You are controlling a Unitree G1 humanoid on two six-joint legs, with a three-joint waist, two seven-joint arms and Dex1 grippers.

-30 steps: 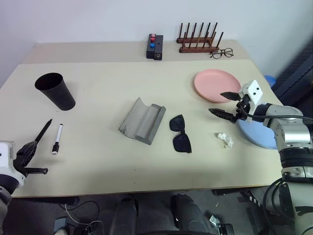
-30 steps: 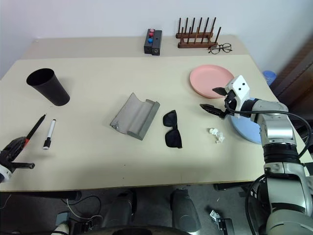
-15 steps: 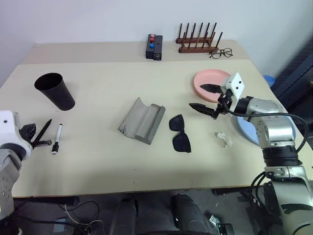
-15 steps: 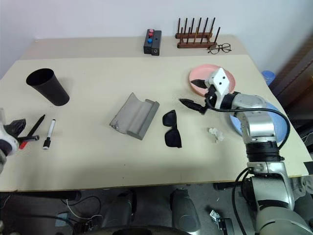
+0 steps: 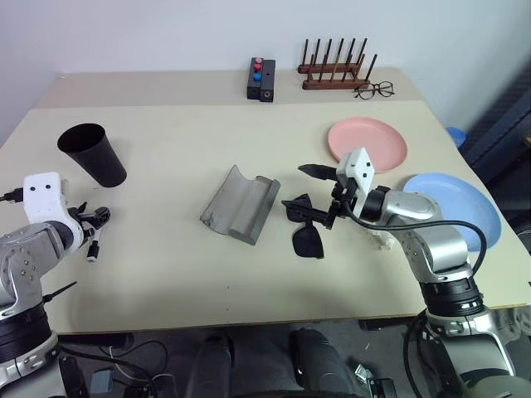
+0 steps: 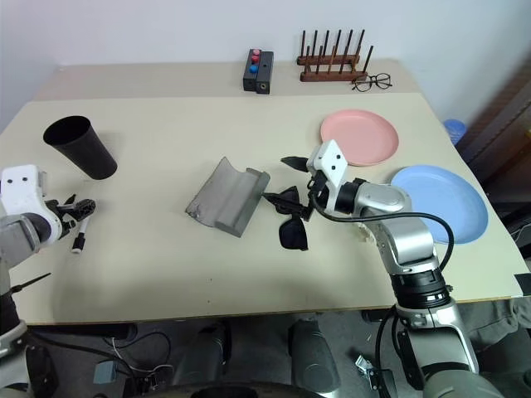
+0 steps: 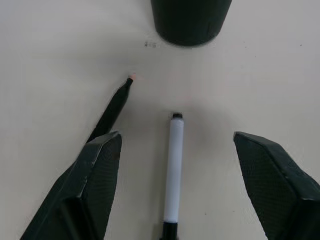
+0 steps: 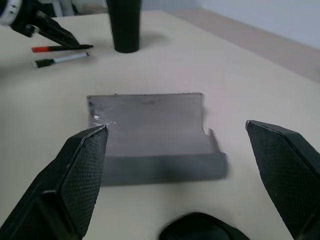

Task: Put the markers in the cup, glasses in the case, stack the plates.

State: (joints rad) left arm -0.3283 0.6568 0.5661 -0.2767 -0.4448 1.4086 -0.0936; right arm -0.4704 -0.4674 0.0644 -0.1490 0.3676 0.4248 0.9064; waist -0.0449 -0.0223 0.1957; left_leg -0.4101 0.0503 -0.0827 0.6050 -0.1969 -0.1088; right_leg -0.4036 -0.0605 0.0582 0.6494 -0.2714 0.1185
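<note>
Markers: the white marker (image 7: 173, 170) lies on the table (image 5: 182, 274) between the fingers of the left gripper (image 7: 175, 185), which are spread wide and hold nothing. The black marker (image 7: 111, 107) lies just beside it, partly under one finger (image 7: 95, 175), red tip toward the cup (image 5: 91, 154). The cup stands upright just beyond both markers.

Sunglasses (image 5: 304, 225): flat on the table mid-front, just beside the case (image 5: 241, 203), which lies open with its flap spread. The right gripper (image 5: 309, 187) hovers over the sunglasses, fingers wide apart, empty, pointing toward the case.

Plates: the pink plate (image 5: 367, 144) and the blue plate (image 5: 452, 207) sit apart on the right side, not stacked. A small white scrap (image 5: 382, 240) lies by the right forearm.
</note>
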